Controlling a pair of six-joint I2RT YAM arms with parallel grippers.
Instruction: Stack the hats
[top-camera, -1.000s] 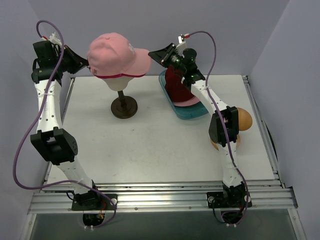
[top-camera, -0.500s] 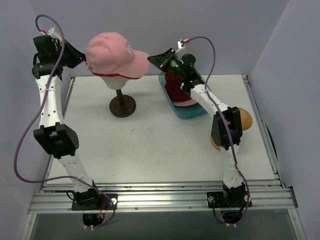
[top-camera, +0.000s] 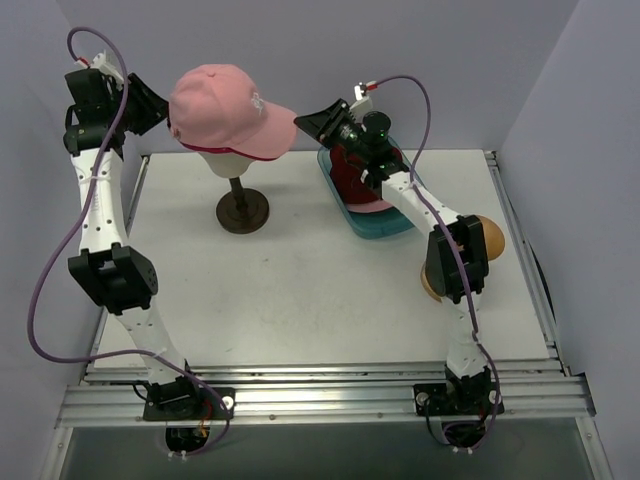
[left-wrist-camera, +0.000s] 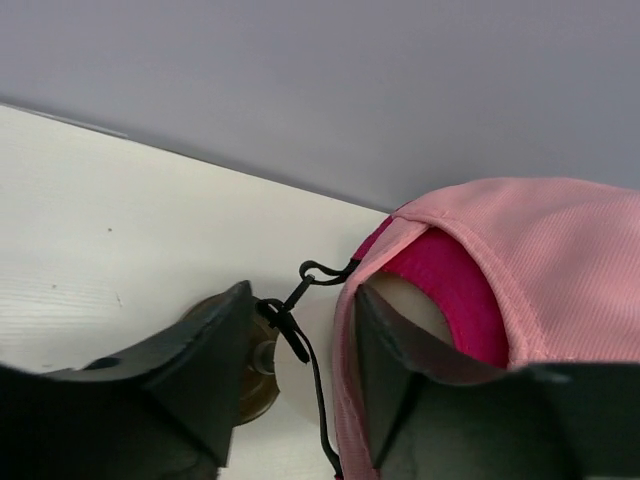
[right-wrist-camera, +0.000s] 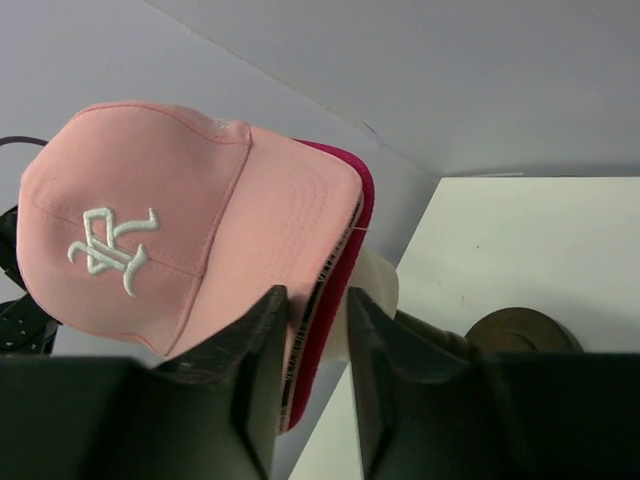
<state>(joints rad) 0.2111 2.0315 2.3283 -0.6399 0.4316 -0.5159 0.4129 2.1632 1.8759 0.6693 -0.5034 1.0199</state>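
Left gripper (top-camera: 158, 108), jaws well apart, is flanking the rear rim of the pale pink cap (top-camera: 222, 100), which is sitting over the magenta cap (left-wrist-camera: 450, 290) on the head form (top-camera: 232, 165); right gripper (top-camera: 305, 120) is opening around their stiff peaks, likely the firmest hold on light, floppy fabric; dark red hat (top-camera: 350, 172) is lying in the tray (top-camera: 385, 228), far right; embroidered monogram (right-wrist-camera: 108, 250) unreadable

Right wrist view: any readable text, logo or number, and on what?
On the front of the pale pink fabric peaked cap: a white embroidered emblem, stylised interlocked strokes, not readable as definite letters.
Top external view: the same emblem is too small to read.
No other text, label or number visible.
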